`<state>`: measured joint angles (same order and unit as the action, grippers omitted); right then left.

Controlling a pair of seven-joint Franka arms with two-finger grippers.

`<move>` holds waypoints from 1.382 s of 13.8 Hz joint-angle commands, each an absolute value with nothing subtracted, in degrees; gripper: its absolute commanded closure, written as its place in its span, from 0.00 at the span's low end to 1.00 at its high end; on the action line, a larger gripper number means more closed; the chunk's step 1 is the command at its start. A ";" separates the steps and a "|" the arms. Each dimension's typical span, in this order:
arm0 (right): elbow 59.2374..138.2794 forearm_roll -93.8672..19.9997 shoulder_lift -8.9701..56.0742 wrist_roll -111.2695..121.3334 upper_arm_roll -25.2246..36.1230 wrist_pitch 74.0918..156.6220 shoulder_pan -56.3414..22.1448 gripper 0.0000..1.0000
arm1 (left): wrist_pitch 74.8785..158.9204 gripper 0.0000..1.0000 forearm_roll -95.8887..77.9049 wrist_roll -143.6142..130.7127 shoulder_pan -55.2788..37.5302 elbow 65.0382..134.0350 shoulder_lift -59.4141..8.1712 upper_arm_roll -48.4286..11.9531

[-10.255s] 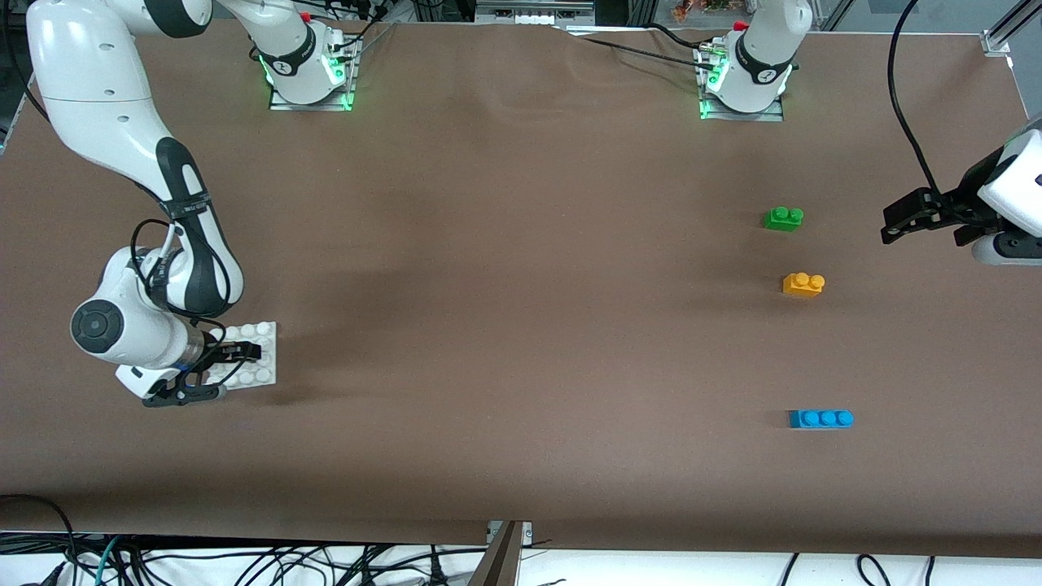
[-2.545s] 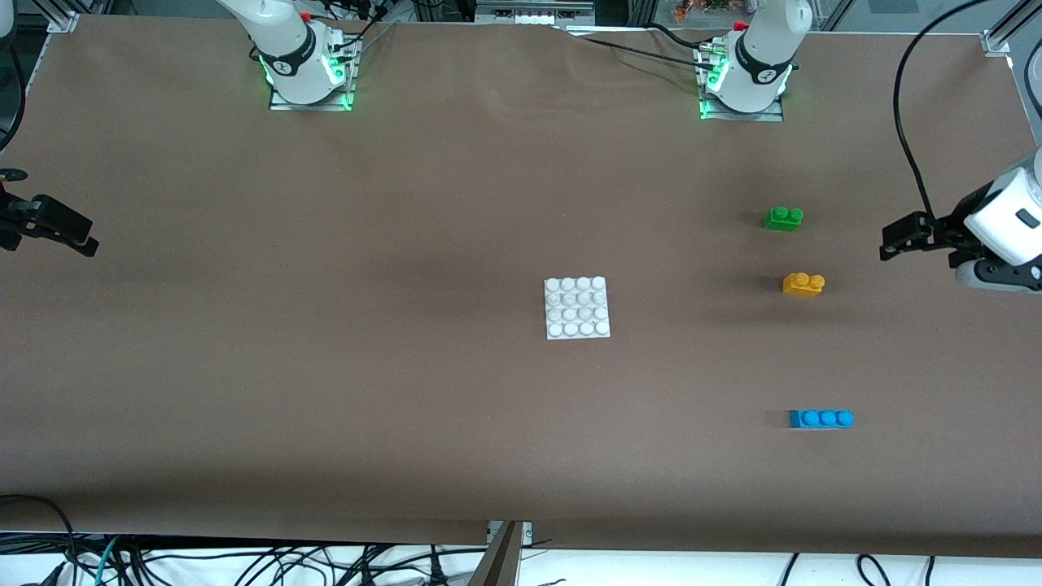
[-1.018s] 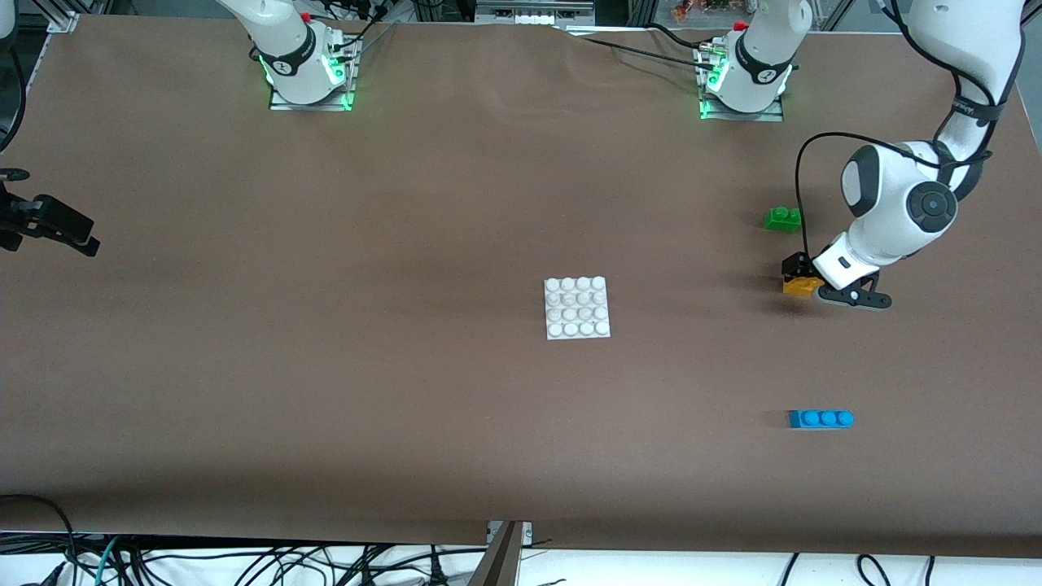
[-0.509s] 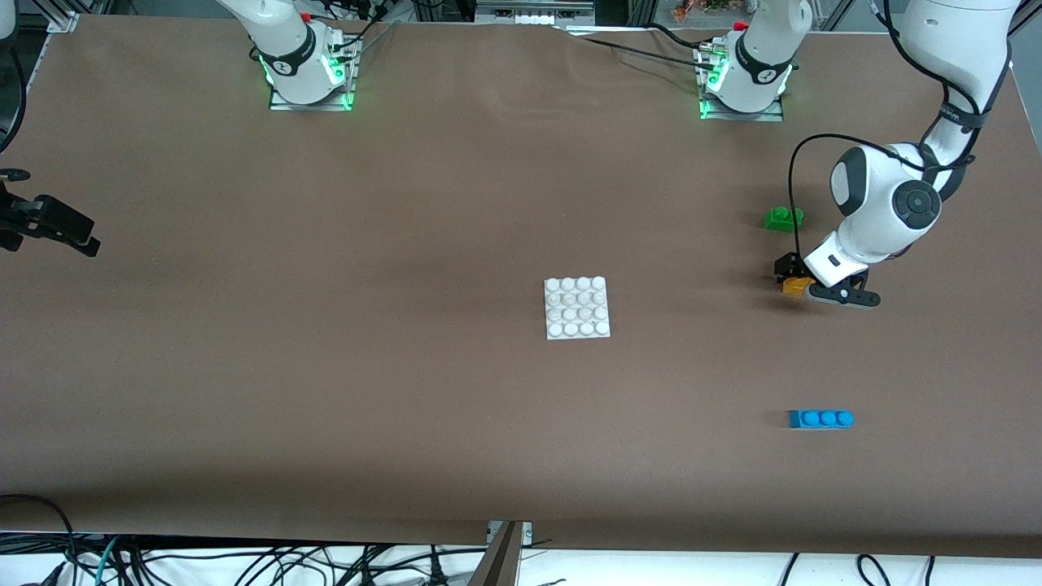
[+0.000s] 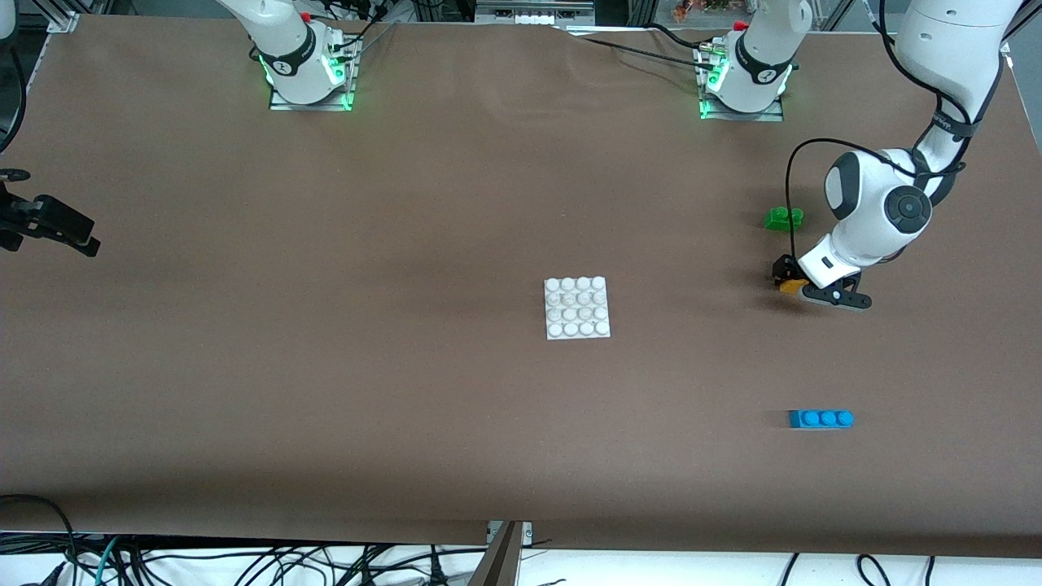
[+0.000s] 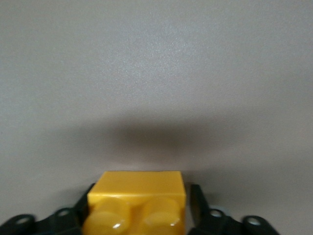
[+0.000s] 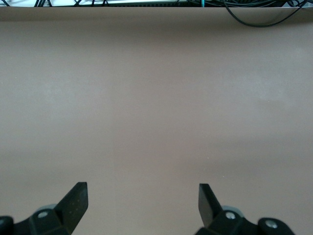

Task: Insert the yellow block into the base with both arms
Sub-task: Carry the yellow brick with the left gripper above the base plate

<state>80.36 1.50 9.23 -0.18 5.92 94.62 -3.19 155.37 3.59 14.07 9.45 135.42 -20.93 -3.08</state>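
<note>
Yellow block (image 6: 136, 203) is being closed on by the left end effector (image 5: 802, 286), fingers beside both short ends w/ a gap still showing in the left wrist view. It's sitting at the left arm's end of the worktop (image 5: 456, 203), between the green brick (image 5: 783, 218) and the blue brick (image 5: 820, 418), nearer the green one, well apart from the white base (image 5: 577, 308) mid-worktop.

Progress, as judged: base is being left in place at the centre, studs up; grasp on the block not yet made, lift not yet done. Carry to the base, lining up and pressing down are left.

Orientation: studs are facing up; long axis is running end-to-end of the worktop, along the fingers' closing line.

Right end effector (image 7: 142, 200) is being held released, waiting over bare worktop at the right arm's end.
</note>
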 commanded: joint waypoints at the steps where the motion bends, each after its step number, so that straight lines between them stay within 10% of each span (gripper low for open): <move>1: 81.39 2.20 8.26 0.18 5.54 94.66 -2.90 0.00 | 155.92 0.84 4.83 15.29 9.93 135.35 -20.39 -3.16; 6: 81.39 2.20 8.26 0.26 5.54 94.75 -2.72 0.00 | 148.30 0.87 4.66 14.15 9.32 132.82 -15.22 -4.82; 12: 81.39 2.20 8.26 0.26 5.62 94.83 -2.46 0.00 | 119.38 0.87 4.13 -0.76 9.14 113.93 -14.67 -16.32; 19: 81.39 2.29 8.35 0.18 5.62 94.92 -2.02 0.00 | 118.39 0.87 3.96 -29.75 -3.23 99.52 -24.94 -21.71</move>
